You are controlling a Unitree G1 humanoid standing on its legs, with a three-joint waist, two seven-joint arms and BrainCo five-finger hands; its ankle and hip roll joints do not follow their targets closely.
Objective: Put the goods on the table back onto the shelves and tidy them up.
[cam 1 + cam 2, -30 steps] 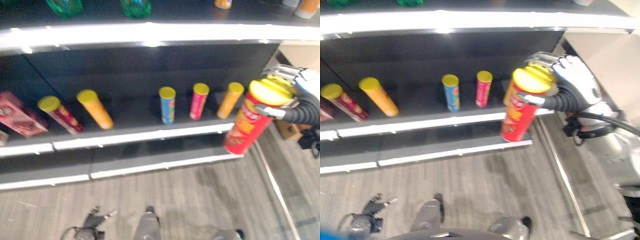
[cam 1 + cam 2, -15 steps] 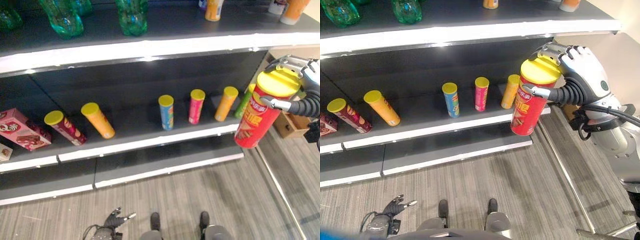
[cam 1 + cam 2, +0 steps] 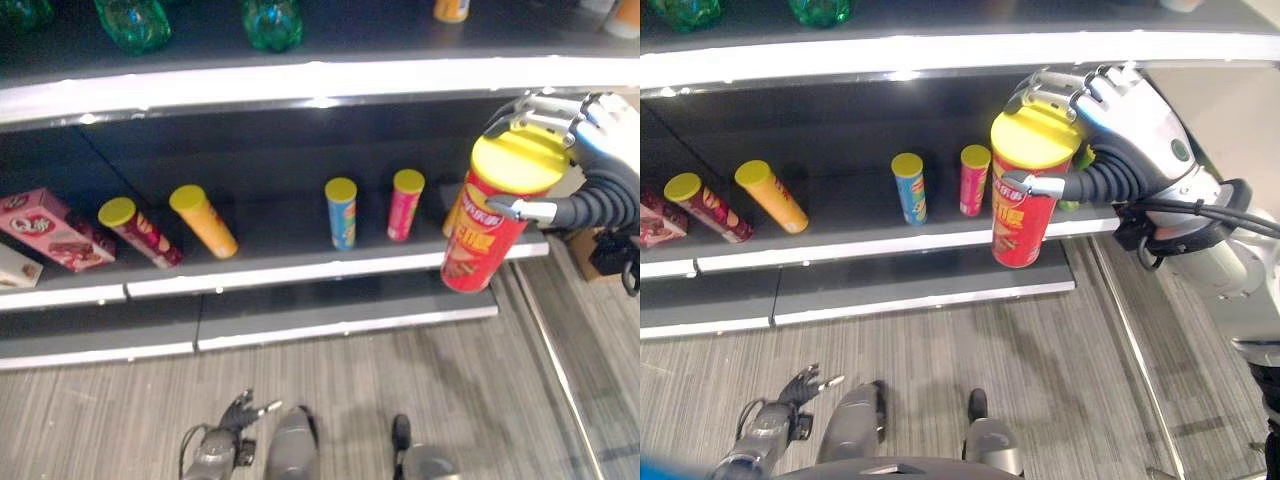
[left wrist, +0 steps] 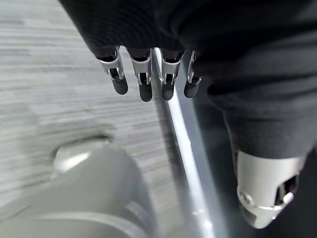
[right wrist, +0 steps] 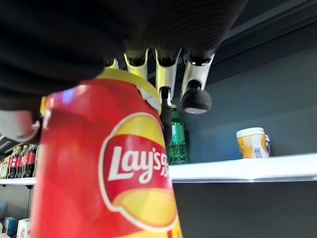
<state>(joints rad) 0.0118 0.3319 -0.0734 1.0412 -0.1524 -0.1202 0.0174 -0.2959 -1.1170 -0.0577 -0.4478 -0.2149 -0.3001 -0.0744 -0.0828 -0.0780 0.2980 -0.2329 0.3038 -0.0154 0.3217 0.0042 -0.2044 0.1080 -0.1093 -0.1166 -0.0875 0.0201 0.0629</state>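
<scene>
I had the right hand (image 3: 1130, 120) curled round the red can's (image 3: 1023, 195) yellow-lidded top, carrying it upright toward the shelf (image 3: 300, 262).

A tall red crisp can (image 3: 1021, 200) with a yellow lid is hanging upright, slightly tilted, in the right hand's (image 3: 1110, 130) grip, in front of the right end of the dark middle shelf (image 3: 870, 245).
</scene>
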